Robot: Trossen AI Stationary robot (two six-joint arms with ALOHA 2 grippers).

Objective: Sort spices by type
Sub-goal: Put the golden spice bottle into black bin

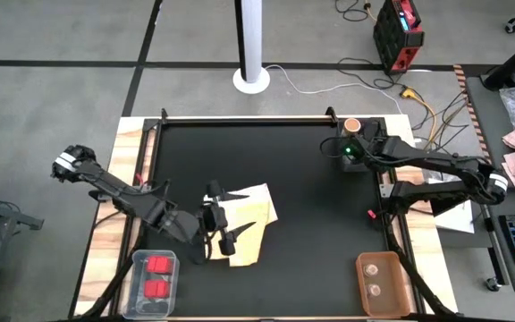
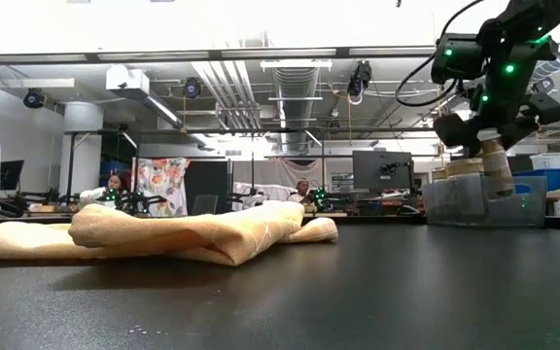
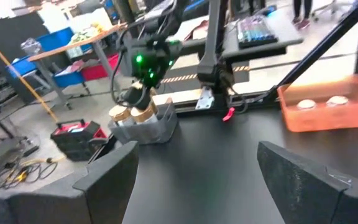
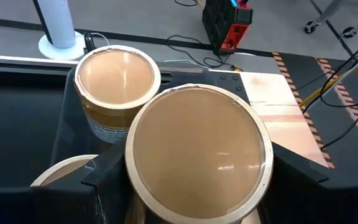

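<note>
Step in hand, by judgement: setting a tan-topped jar into the grey bin at the far right corner.

Left to right:

Clear plastic tray (image 1: 136, 268) at the near left corner: holding two small bright red blocky spice containers (image 1: 158, 276), one behind the other, side by side and close.

Left gripper (image 1: 224, 221) hovering over the folded yellow cloth (image 1: 250, 231) near the table's middle; dark fingers (image 3: 114, 180) spread apart in the left wrist view, nothing between them. Waiting, apparently.

Right gripper (image 2: 494, 146) above the small grey open bin (image 3: 146, 126) at the far right of the black table (image 1: 284, 179). Clamped on a short round jar with a tan-brown lid (image 4: 197, 152), fingers on either side of it in the right wrist view. Jar held a little tilted, its lower part already inside the bin, not yet down.

To do it well: lower straight, bringing the jar level, into the free space beside the other tan-lidded jar (image 4: 117, 81) already standing there; avoid knocking that neighbour or catching the bin wall; let go only once the base rests. A third lid edge showing at the side, so room looks tight. Count uncertain beyond that.

Orange plastic tray (image 1: 363, 279) at the near right corner: two tiny pale round containers (image 1: 375, 278) inside, close together.
</note>
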